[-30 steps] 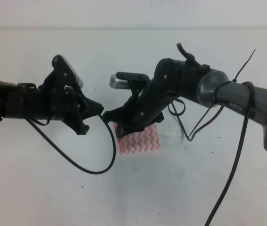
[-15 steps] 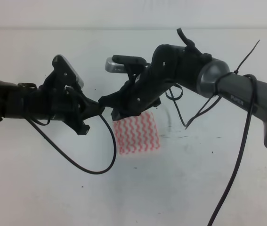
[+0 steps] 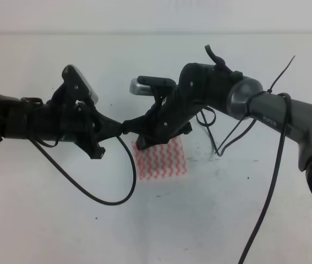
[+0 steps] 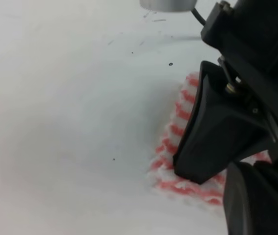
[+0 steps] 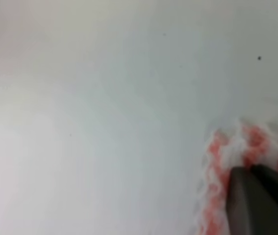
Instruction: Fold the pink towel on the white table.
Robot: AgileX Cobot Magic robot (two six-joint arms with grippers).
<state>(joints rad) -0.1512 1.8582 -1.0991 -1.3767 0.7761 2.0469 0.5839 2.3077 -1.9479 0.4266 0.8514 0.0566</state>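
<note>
On the white table [image 3: 45,209], pink towel [image 3: 161,161] lies flat; pincer states unclear.

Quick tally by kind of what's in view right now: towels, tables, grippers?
Pink towel: 1
White table: 1
Grippers: 2, the left gripper and the right gripper
Total: 4

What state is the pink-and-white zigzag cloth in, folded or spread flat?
Folded, it seems: the pink-and-white zigzag-striped cloth lies as a small compact rectangle on the plain white table, with thick-looking edges in the left wrist view. Layers cannot be counted.
</note>
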